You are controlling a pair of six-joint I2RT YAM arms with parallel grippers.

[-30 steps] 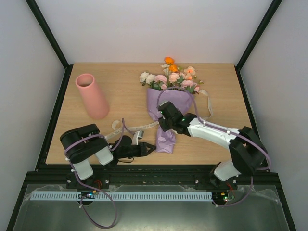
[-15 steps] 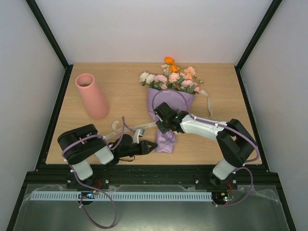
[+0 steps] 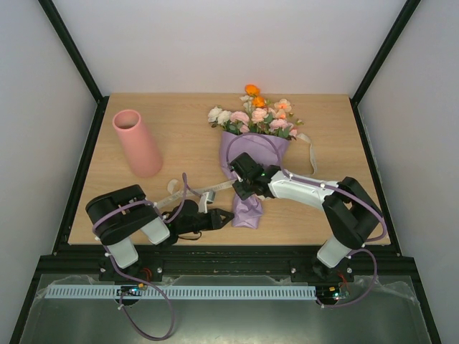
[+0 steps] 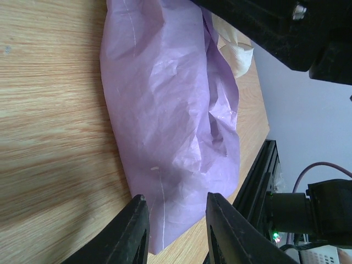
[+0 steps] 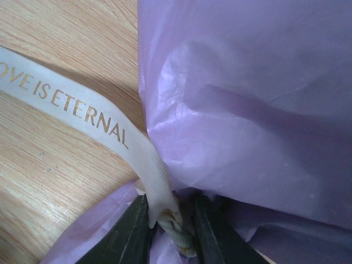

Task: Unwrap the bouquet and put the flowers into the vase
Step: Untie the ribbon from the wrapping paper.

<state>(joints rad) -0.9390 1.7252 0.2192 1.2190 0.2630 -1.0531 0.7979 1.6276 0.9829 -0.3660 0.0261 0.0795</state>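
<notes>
Bouquet (image 3: 254, 154) lies at centre of table (image 3: 330, 143), wrapped, flowers (image 3: 259, 115) toward far edge. Vase (image 3: 138, 143) well apart, toward far-left corner. Left gripper (image 4: 176, 225) spread, fingers either side of wrap (image 4: 165, 110) tip by near edge. Right gripper (image 5: 168, 231) pinching ribbon (image 5: 71, 107) at knot

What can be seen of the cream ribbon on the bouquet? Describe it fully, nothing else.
The cream satin-looking ribbon is a flat band printed in gold capitals; "OVE IS ETERNAL" is legible. It is tied around the waist of the lilac paper-wrapped bouquet, ending in a knot. One tail lies slack on the wooden table leftward; another loops out to the bouquet's right. The right end effector pinches it at the knot.
</notes>
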